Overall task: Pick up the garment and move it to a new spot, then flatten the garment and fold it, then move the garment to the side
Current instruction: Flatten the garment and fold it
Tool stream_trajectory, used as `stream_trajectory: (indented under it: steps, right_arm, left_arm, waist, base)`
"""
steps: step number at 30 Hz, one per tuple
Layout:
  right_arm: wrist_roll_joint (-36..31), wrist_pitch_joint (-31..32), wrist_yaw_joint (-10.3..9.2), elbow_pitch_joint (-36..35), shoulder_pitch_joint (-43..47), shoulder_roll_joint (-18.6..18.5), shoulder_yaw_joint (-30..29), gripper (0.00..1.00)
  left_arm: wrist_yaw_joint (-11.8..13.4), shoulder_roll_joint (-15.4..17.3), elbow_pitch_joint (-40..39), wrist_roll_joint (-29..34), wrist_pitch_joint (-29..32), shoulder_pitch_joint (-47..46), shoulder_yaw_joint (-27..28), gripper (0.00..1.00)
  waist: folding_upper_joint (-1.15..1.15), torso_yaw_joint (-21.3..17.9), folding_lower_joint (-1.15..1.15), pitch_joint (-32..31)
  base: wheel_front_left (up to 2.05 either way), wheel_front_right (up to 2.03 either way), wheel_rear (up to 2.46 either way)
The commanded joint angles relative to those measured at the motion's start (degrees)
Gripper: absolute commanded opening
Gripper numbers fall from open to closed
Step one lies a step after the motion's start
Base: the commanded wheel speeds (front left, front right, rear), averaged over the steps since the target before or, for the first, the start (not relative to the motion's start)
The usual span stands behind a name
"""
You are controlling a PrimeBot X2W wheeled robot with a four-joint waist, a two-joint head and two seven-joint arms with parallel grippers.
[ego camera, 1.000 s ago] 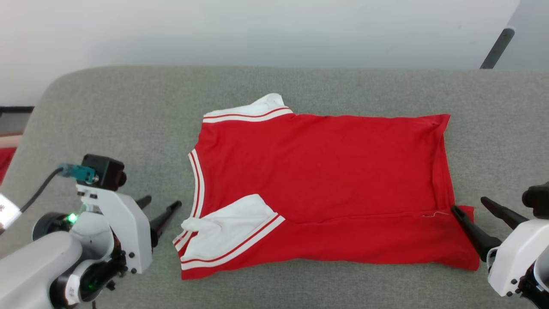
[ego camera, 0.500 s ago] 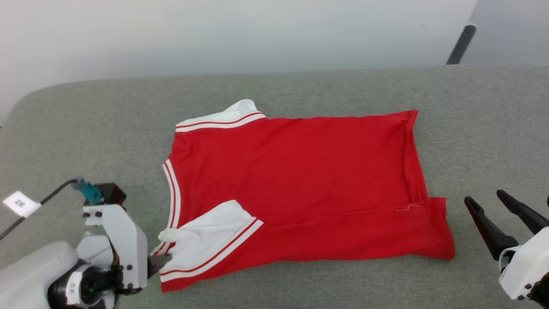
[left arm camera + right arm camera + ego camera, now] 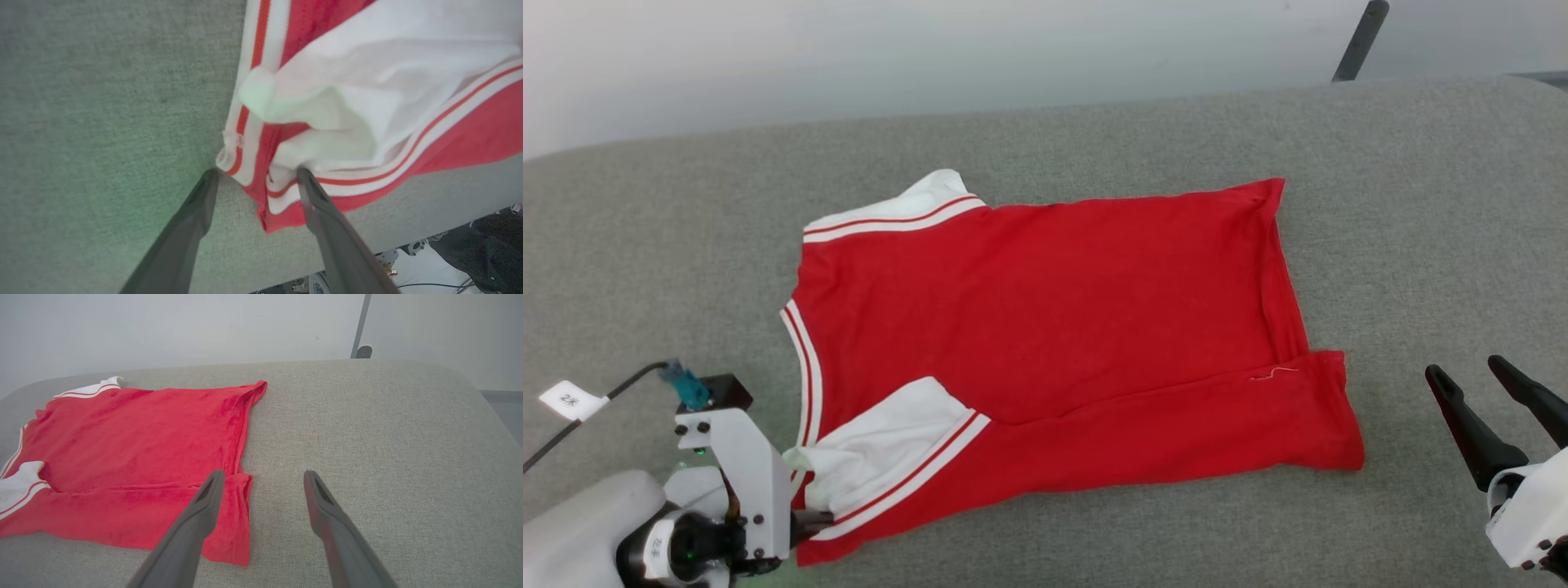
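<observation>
Garment [image 3: 1045,327] flat, left hand [image 3: 256,173] low, splayed astride its corner, maybe touching, right hand [image 3: 1467,367] parted near hem

L wrist view: garment [image 3: 408,81] cut off at 12 & 3 o'clock. Head view: right gripper [image 3: 1464,367] cut at 4 o'clock.

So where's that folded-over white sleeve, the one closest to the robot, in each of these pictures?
Head view: the white sleeve lies at lower left.
Left wrist view: it is at upper right, large and bunched up.
Right wrist view: it is a small patch at the left edge, a little below halfway down.
Shared landmark: the striped neckline runs right beside it in all three.
</observation>
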Motion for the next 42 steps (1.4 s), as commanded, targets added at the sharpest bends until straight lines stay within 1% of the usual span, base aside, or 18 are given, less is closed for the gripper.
stream_trajectory:
  steps: [1, 7, 10, 11, 12, 16, 18, 23, 27, 34, 41, 42]
  right_arm:
    - [-0.18, -0.04, -0.06, -0.30, 0.38, 0.28, -0.33, 1.00]
    - [0.07, 0.71, -0.06, -0.91, 0.66, 0.66, -1.00, 1.00]
    - [0.68, 1.70, -0.06, -1.24, 0.59, 0.66, -1.09, 1.00]
    - [0.94, 2.33, -0.06, -1.30, 0.59, 0.54, -0.90, 1.00]
    - [1.06, 3.06, -0.06, -1.38, 0.62, 0.18, -0.72, 1.00]
    - [2.06, 7.05, -0.06, -1.17, 0.59, -0.27, -0.30, 1.00]
    - [2.44, 9.68, -0.06, -0.88, 0.29, -0.61, 0.06, 1.00]
    - [2.61, 16.93, -0.06, 1.25, -1.14, -1.07, 1.77, 1.00]
    - [2.02, 20.76, -0.06, 3.70, -3.21, -1.23, 3.67, 1.00]
    - [0.95, 23.32, -0.06, 10.68, -8.46, -0.89, 6.60, 1.00]
    - [2.27, 25.54, -0.06, 21.19, -13.01, 0.09, 10.54, 1.00]
    - [3.01, 25.76, -0.06, 22.38, -13.57, 0.26, 11.46, 0.25]
  left_arm:
    - [-0.30, -0.55, 0.89, -0.05, 0.07, 1.06, -0.44, 1.00]
    - [-2.23, -3.07, 6.31, -1.71, 0.32, 2.23, -0.38, 1.00]
    - [-3.18, -4.05, 8.12, -2.16, 1.39, 2.50, -0.84, 1.00]
    - [-3.98, -4.37, 8.33, -2.40, 1.95, 2.42, -1.01, 0.82]
    - [-4.50, -4.67, 8.58, -2.59, 2.17, 2.36, -0.95, 0.00]
    - [-5.49, -5.30, 8.78, -2.58, 2.96, 1.43, -0.69, 0.00]
    - [-5.73, -5.10, 8.63, -2.48, 3.17, 1.04, -0.53, 0.00]
    - [-5.73, -5.53, 7.98, -2.78, 2.78, -0.07, 0.33, 0.00]
    - [-5.46, -6.00, 7.52, -2.57, 2.51, -0.97, 0.92, 0.00]
    - [-4.92, -7.25, 7.15, -2.27, 2.38, -2.44, 1.59, 0.00]
    - [-5.08, -8.65, 8.18, -2.21, 1.30, -3.51, 2.42, 0.00]
    - [-5.19, -8.87, 8.36, -2.17, 1.27, -3.66, 2.45, 0.00]
  waist:
    - [0.00, -0.41, 0.00, 0.54]
    - [0.00, -0.60, 0.00, 1.36]
    - [0.00, -0.49, 0.00, 1.58]
    - [0.00, -0.42, 0.00, 1.64]
    - [0.00, -0.34, 0.00, 1.70]
    - [0.00, -0.03, 0.00, 1.87]
    - [0.00, 0.18, 0.00, 1.97]
    - [0.00, 0.99, 0.00, 2.43]
    - [0.00, 1.61, 0.00, 3.23]
    - [0.00, 2.76, 0.00, 4.68]
    - [0.00, 3.43, 0.00, 5.32]
    - [0.00, 3.52, 0.00, 5.35]
  base:
    - [0.00, 0.00, 0.00]
    - [0.00, 0.00, 0.00]
    - [0.00, 0.00, 0.00]
    - [0.00, 0.00, 0.00]
    - [0.00, 0.00, 0.00]
    - [0.00, 0.00, 0.00]
    - [0.00, 0.00, 0.00]
    - [0.00, 0.00, 0.00]
    - [0.00, 0.00, 0.00]
    - [0.00, 0.00, 0.00]
    - [0.00, 0.00, 0.00]
    - [0.00, 0.00, 0.00]
